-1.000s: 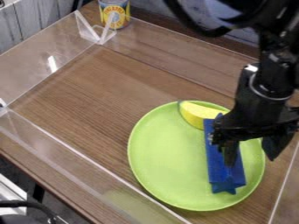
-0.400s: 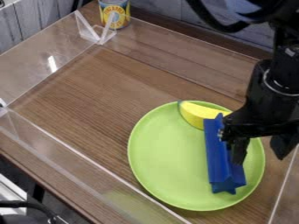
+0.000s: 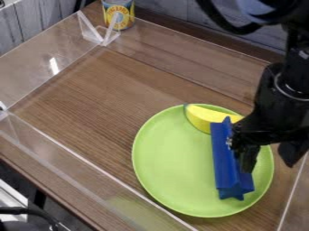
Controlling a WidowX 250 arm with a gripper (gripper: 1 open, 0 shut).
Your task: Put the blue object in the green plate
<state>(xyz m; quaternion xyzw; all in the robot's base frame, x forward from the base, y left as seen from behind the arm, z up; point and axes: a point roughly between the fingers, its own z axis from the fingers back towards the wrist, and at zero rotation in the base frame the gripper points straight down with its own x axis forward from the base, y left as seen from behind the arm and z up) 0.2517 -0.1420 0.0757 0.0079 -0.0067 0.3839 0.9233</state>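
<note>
"What differs around the plate (image 3: 169,167)?"

"Little: the arm (image 3: 276,77) is a touch higher at the plate's right than in the first view. The bar (image 3: 226,162) lies in the plate, right of its middle."

"The pincer (image 3: 251,149)?"

"Over the plate's right side; I can't tell if it's wide or narrow."

"Room?"

"Bare wood (image 3: 90,104) left of the plate; wedge (image 3: 208,117) at its far rim."
</note>
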